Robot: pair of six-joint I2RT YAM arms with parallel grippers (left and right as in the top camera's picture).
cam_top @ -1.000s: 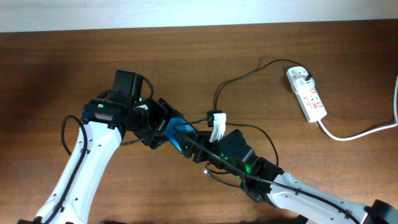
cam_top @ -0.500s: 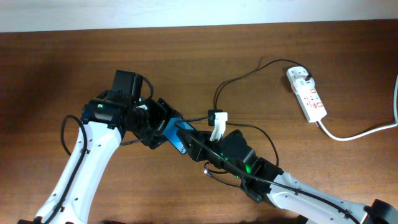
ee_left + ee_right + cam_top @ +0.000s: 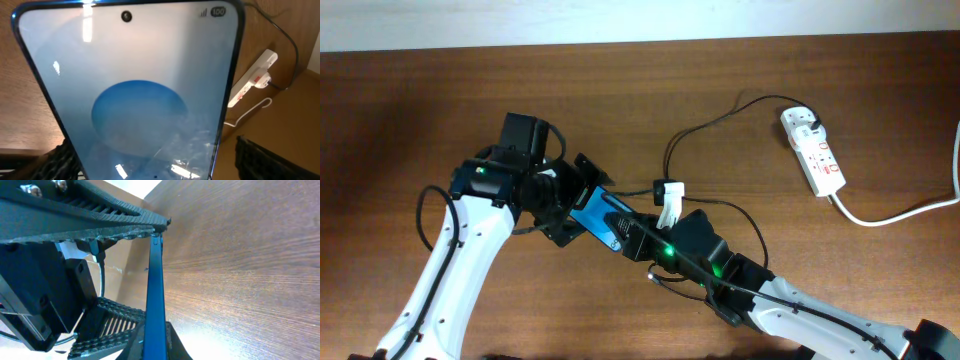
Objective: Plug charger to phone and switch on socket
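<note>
The left pincer [image 3: 580, 203] is letting go of the phone [image 3: 601, 219], now held off the tabletop [image 3: 420, 100] near the middle. The screen faces its wrist camera and the long axis runs toward 4 o'clock.

The right pincer [image 3: 636, 233] meets the phone's 4 o'clock end. In its wrist view the phone shows edge-on between the two fingers and seems to touch both. It seems to be clamped.

The charger [image 3: 667, 160] runs from the socket [image 3: 815, 152], at 2 o'clock on the tabletop, back toward 9 o'clock. It ends at a small shiny tip just at 6 o'clock of the right pincer, so it is not plugged in.

The step in hand looks like passing the phone from the left pincer to the right. To do it well:
- The left grip should stay open and draw back, with the port end left clear.
- The right should keep a firm hold on the phone.
- Later the left should line the tip up with the phone's long axis and push straight, without twisting.
- The cable should have slack so it does not drag on the socket.
</note>
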